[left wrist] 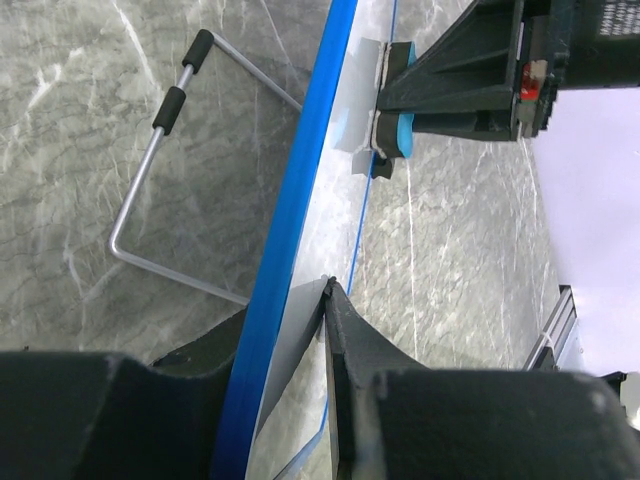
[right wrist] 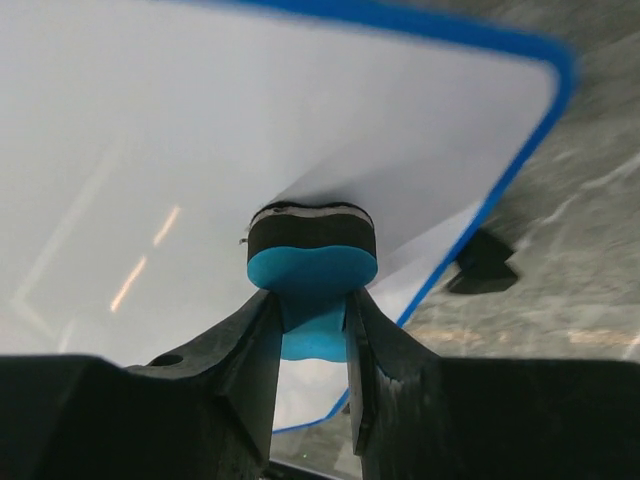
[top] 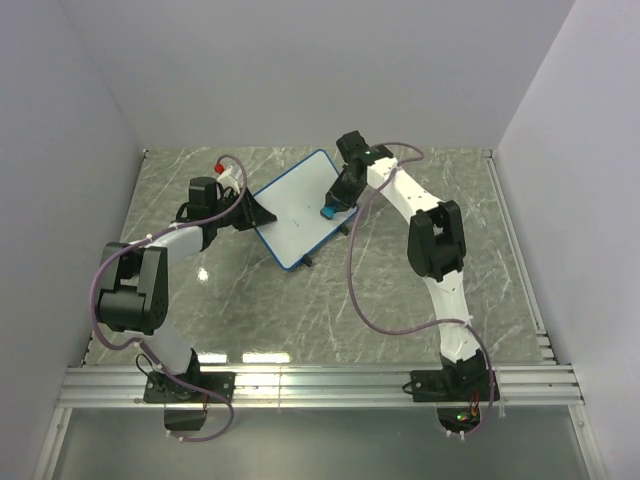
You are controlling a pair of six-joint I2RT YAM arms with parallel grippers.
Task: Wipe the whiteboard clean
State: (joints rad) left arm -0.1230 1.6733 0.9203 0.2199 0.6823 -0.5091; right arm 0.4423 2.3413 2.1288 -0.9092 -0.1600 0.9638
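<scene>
The whiteboard [top: 293, 205], white with a thin blue rim, stands tilted at mid-table. My left gripper [top: 254, 216] is shut on its left edge; in the left wrist view the blue rim [left wrist: 300, 190] runs between the two dark fingers of that gripper [left wrist: 288, 318]. My right gripper [top: 333, 203] is shut on a blue-and-black eraser [top: 327, 212]. The right wrist view shows the eraser [right wrist: 312, 262] in the right gripper [right wrist: 312, 312], its black pad pressed against the whiteboard [right wrist: 190, 140]. Small dark marks show near it.
The board's bent wire stand [left wrist: 150, 200] rests on the marble table behind it. Two black feet show under an edge. A small white thing with a red tip [top: 225, 168] sits on the left arm's wrist. Walls enclose the table; an aluminium rail [top: 320, 383] runs along the near edge.
</scene>
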